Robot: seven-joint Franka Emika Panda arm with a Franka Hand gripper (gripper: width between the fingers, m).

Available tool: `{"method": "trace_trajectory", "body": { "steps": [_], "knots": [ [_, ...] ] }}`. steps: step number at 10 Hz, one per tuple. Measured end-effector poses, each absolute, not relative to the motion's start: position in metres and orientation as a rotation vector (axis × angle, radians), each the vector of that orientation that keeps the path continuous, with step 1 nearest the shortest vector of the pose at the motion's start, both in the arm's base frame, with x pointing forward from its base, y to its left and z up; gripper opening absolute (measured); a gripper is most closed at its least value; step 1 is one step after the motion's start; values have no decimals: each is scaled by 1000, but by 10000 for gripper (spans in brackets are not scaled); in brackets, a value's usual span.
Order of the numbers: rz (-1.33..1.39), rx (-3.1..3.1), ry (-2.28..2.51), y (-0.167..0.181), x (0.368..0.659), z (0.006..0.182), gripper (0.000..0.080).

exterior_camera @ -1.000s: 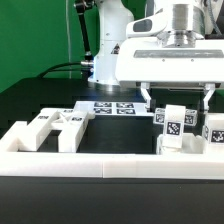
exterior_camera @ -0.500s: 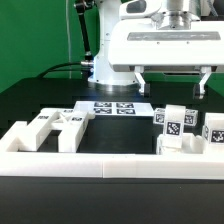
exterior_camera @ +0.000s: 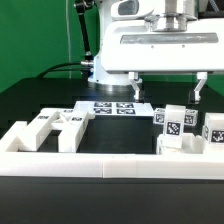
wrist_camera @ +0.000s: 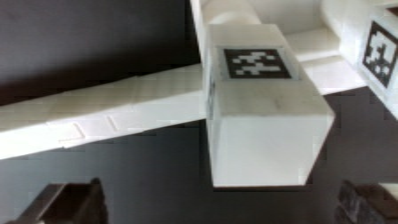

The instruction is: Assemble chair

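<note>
- The chair lies in loose white pieces on the black table (exterior_camera: 40, 95): tagged blocks (exterior_camera: 172, 125) at the exterior view's right and flatter parts (exterior_camera: 55, 125) at its left, all inside the low border wall (exterior_camera: 110, 160).
- Only the wrist view shows one tagged block (wrist_camera: 263, 110) close up. It sits just beside the wall, below and ahead of the fingertips (wrist_camera: 68, 200), touching neither.
- Only the exterior view shows the gripper (exterior_camera: 168, 87) hanging above the blocks, spread wide and holding nothing.
- The marker board (exterior_camera: 113, 107) lies behind.
</note>
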State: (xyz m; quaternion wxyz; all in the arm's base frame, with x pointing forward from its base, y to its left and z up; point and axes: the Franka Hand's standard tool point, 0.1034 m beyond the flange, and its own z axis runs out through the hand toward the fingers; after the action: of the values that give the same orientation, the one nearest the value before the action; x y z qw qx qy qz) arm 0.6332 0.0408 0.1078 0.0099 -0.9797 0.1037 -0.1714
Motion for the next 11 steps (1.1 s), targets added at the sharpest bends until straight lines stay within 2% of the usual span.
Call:
{"method": "trace_trajectory", "body": {
  "steps": [7, 10, 11],
  "knots": [
    [-99, -3060, 338, 47, 626, 97, 649],
    [-96, -3063, 329, 49, 629, 93, 649],
    [-98, -3064, 331, 47, 629, 93, 622]
  ]
}}
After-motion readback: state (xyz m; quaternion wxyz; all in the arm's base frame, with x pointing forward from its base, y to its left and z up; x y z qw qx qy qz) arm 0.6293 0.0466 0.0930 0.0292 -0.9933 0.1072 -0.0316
